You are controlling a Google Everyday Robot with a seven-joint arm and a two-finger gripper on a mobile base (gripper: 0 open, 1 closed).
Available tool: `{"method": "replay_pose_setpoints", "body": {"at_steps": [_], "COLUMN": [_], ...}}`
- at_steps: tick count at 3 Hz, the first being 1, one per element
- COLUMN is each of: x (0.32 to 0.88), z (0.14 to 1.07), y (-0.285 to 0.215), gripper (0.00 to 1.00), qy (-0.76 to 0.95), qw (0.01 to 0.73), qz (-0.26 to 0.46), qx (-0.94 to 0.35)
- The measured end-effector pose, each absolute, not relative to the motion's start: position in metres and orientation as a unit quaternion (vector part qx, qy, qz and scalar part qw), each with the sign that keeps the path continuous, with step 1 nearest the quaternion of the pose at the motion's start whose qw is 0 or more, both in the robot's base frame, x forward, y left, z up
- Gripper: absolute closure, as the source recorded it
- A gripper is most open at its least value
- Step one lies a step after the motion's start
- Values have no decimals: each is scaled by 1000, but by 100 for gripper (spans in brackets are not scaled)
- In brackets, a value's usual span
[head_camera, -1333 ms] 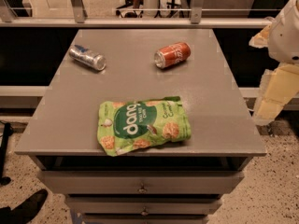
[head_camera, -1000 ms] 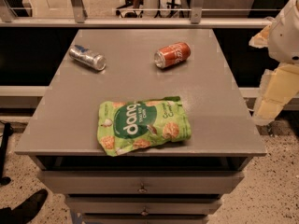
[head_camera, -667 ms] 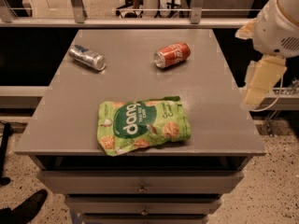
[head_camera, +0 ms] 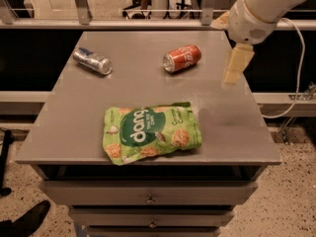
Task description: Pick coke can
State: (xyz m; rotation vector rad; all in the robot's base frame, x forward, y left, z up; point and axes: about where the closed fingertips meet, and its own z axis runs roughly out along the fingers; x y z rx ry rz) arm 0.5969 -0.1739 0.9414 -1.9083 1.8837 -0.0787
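Sideways lies the coke can (head_camera: pixel 181 58), top pointing left; hand (head_camera: pixel 236 65) to its right, state unclear.

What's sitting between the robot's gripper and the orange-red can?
Nothing: in the camera view, only bare grey tabletop lies between the cream gripper, hanging over the table's right side, and the orange-red aluminium coke can.
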Motion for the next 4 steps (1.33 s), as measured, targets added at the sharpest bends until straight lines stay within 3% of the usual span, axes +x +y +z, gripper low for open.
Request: {"method": "replay_pose_setpoints", "body": {"at_steps": [2,4], "x": [684,732], "z": [914,880], "y": [-132,-112], "gripper": [0,0], "qy": [642,646], "qw": [246,211], "qz": [-15,-12], "qx": [-726,-733]}}
